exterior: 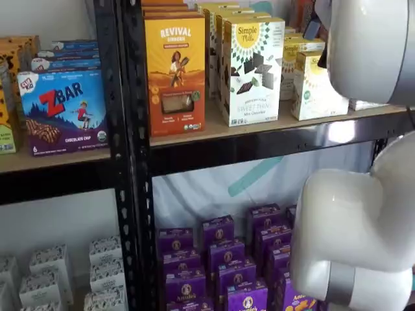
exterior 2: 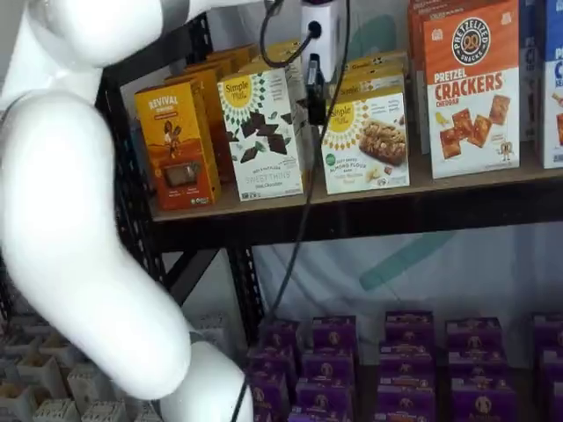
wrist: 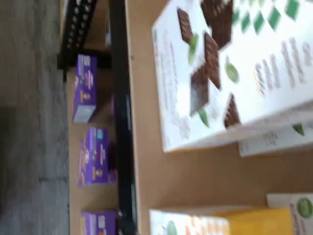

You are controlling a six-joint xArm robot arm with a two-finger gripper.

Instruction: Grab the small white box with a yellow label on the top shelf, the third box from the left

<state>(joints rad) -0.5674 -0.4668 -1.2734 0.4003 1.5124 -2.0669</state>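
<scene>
Lining up comes first: the small white box [exterior 2: 365, 145] stands on the top shelf [exterior 2: 369, 215], just right of the tall white box [exterior 2: 261, 132] with dark squares. Your gripper [exterior 2: 314, 92] hangs just left of the small box's upper corner, near the gap between the two; only one black finger shows side-on, so I cannot tell its opening. Shift right until the fingers straddle the small box alone, then close. Avoid nudging the cracker box [exterior 2: 472, 88] further right.
</scene>
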